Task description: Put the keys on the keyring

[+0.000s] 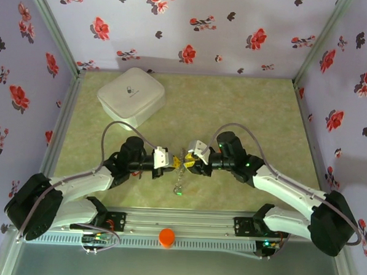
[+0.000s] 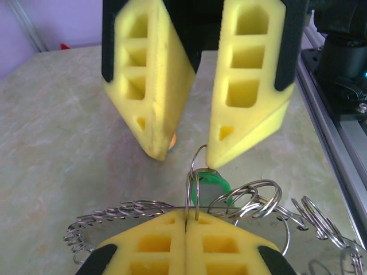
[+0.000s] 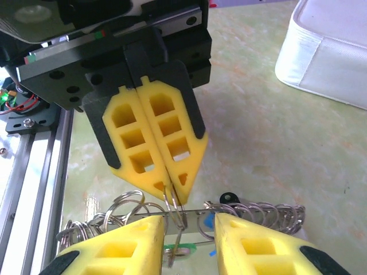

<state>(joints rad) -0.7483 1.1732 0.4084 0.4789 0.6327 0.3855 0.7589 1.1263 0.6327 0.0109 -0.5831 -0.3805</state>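
Both grippers meet at middle of worktop (image 1: 246, 110). Left gripper (image 2: 186, 220) clenched tight on small ring (image 2: 195, 177), pads pressed flat together. Right gripper (image 2: 186, 156) faces it, released, fingers apart on either side of that ring. Keyring (image 3: 195, 213) stretches front to back between grippers, many little rings bunched along it. Green tag (image 2: 211, 182) in front of pinched ring. White box (image 1: 131, 98) far back left.

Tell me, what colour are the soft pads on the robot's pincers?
The pads are yellow, clearest in the left wrist view.
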